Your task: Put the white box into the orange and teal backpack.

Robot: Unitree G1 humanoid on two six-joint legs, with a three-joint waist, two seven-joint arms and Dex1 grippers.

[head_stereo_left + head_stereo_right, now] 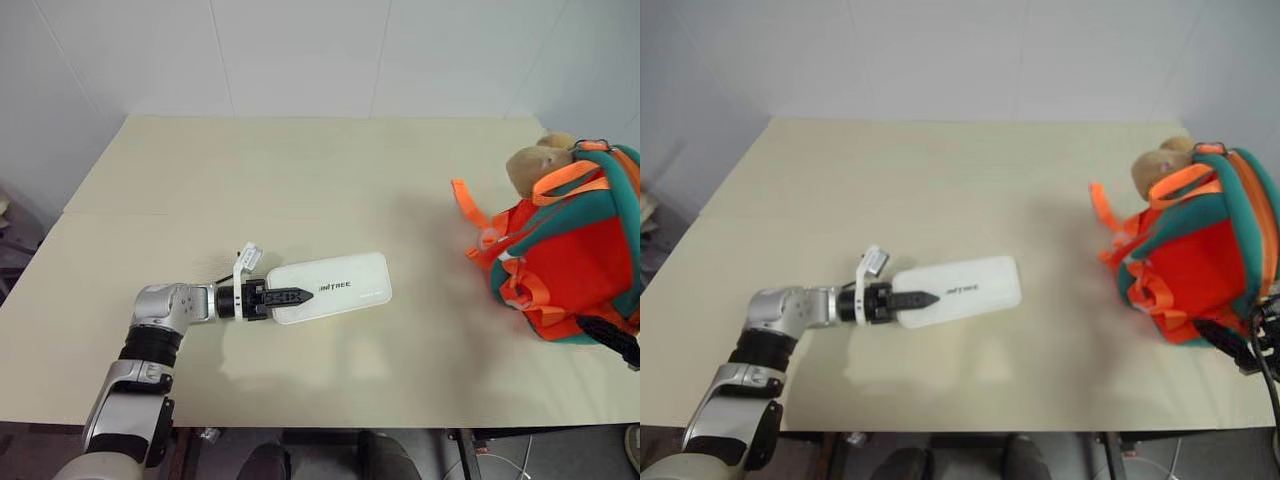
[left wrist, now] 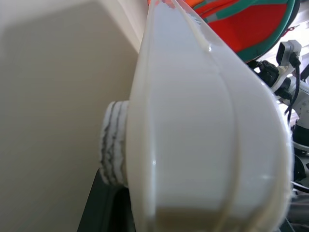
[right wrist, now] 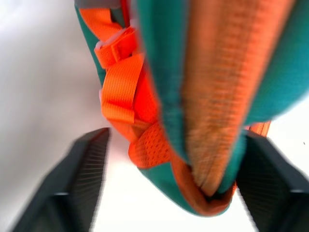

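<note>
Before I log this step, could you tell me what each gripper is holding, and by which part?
The left gripper clamps the white box by its near short end. The right gripper stands open around the orange and teal backpack, gripping nothing.

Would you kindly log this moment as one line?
left gripper: shut on white box | right gripper: open, astride backpack edge | box: outside backpack

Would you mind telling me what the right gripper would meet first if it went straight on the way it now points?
Most likely the backpack: its teal and orange edge sits right between the open fingers of the right gripper, so it would be met almost at once, though the exact depth is hard to judge.
</note>
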